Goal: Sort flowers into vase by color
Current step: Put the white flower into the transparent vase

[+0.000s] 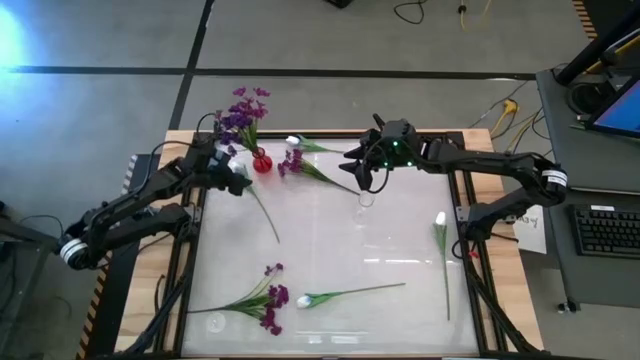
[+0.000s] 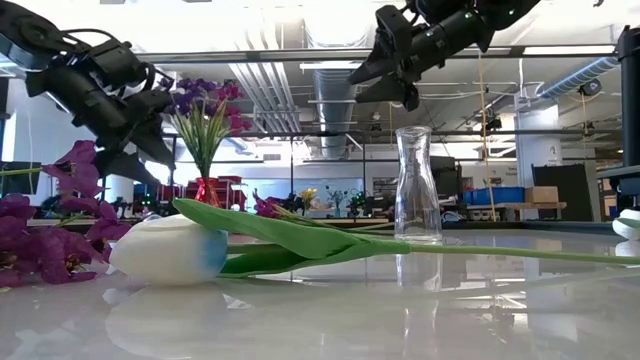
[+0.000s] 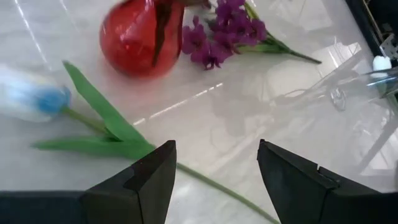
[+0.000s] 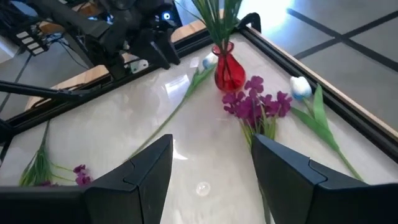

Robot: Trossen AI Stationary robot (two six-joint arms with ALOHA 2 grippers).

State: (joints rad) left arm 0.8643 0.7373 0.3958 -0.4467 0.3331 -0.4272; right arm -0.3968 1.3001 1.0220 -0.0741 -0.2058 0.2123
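High view, table inventory. Red vase (image 1: 262, 162) at far edge, already stocked with purple flowers (image 1: 243, 108); clear glass vase (image 1: 365, 199) near mid-table, apparently empty, presumably reserved for white buds. Loose stock flat on table (image 1: 330, 245): purple spray (image 1: 298, 163) beside red vase, white tulip (image 1: 293, 141) just behind it, second white tulip (image 1: 228, 153) with long stalk trailing from left arm toward centre, third (image 1: 440, 218) along right side, fourth (image 1: 304, 299) and purple cluster (image 1: 270, 297) near front edge. Sorting judged early, most stems unplaced.

Left gripper (image 3: 214, 168): raised over stalk of tulip beside red vase, fingers spread wide, nothing held, likely lined up for pickup.

Right gripper (image 4: 211, 165): hovering above glass vase, fingers spread apart, empty, touching nothing.
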